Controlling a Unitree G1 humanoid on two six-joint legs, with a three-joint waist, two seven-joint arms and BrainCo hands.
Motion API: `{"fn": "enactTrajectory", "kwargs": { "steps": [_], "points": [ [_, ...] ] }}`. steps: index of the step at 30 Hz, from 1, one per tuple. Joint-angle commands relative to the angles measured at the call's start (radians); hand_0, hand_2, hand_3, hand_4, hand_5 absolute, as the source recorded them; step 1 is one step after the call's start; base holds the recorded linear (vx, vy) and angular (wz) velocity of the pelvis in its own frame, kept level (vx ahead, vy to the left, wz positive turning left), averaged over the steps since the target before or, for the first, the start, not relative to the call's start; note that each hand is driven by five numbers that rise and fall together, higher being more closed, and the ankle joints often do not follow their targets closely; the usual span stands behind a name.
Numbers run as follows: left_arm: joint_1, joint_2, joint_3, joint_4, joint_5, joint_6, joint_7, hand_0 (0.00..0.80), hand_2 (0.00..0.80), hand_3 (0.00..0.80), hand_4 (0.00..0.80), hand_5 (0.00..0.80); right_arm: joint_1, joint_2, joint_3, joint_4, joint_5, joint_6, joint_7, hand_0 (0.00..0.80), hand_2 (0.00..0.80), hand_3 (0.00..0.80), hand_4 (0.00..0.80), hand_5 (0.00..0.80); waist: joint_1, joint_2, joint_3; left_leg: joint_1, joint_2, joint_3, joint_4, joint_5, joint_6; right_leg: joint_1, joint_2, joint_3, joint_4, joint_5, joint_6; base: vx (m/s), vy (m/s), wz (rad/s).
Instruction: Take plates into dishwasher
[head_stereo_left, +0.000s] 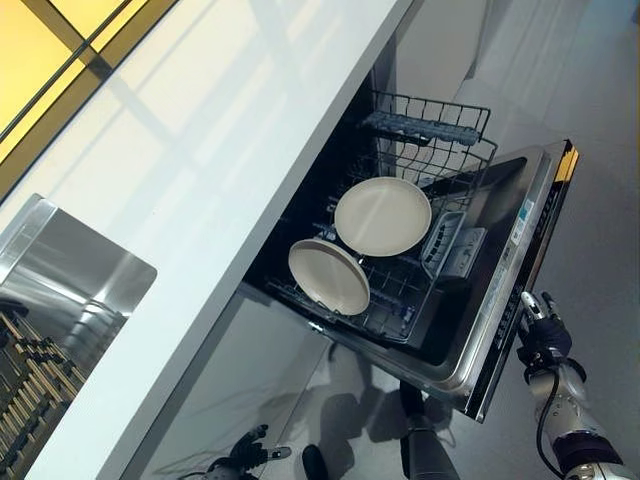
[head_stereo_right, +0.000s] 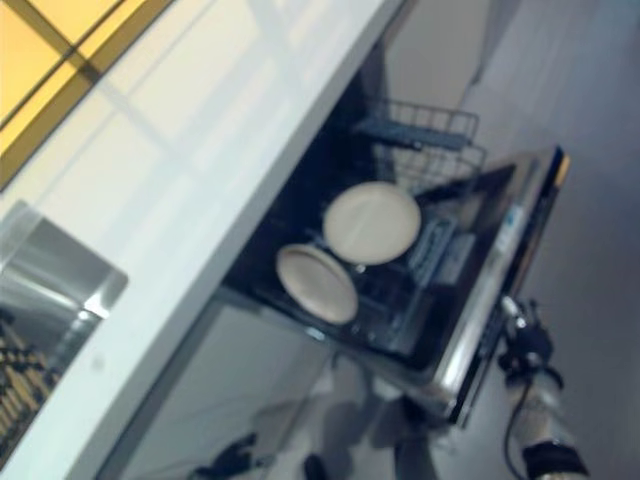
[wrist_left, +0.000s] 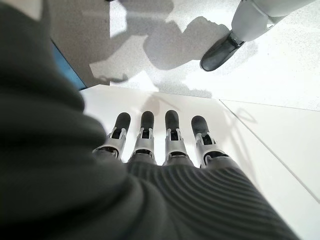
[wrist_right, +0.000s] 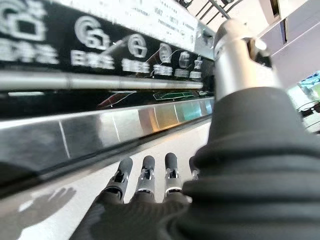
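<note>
Right hand (head_stereo_left: 543, 335) open (empty) beside dishwasher door (head_stereo_left: 500, 300), two plates (head_stereo_left: 382, 216) racked

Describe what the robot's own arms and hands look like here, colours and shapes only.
The right hand has silver fingers with dark rounded tips, and a dark ribbed cover wraps its back and wrist. Behind it runs a silver-grey forearm. The left hand looks the same up close: a row of silver fingers capped in dark tips, emerging from the dark ribbed cover.

We see each robot hand, left (wrist_left: 165, 150) and right (wrist_right: 145, 185), with silver fingers ending in rounded dark tips. Dark ribbed covers wrap the hand backs and wrists. The right forearm is silver-grey.
</note>
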Motion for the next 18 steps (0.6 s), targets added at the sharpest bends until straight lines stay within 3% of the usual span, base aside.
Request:
{"fn": "enactTrajectory", "kwargs": {
  "steps": [1, 18],
  "points": [
    [-0.015, 0.038, -0.016, -0.011, -0.033, -0.003, 0.014, 0.000, 0.000, 0.000, 0.000, 0.000, -0.056, 0.018, 0.040, 0.000, -0.013, -0.019, 0.040, 0.000, 0.000, 0.000, 0.000, 0.000, 0.020, 0.003, 0.028, -0.139, 0.029, -0.049, -0.054, 0.211, -0.043, 0.094, -0.008, -0.029, 0.109, -0.203, -0.008, 0.002, 0.000, 0.14],
    [-0.030, 0.040, -0.014, -0.033, 0.000, 0.043, 0.012, 0.000, 0.000, 0.000, 0.000, 0.000, -0.084, 0.057, 0.123, 0.046, -0.184, 0.047, 0.087, 0.000, 0.000, 0.000, 0.000, 0.000, 0.052, -0.019, 0.019, -0.134, 0.033, -0.050, -0.079, 0.224, -0.040, 0.131, -0.014, -0.064, 0.034, -0.160, 0.009, 0.000, -0.002, 0.01]
  ]
}}
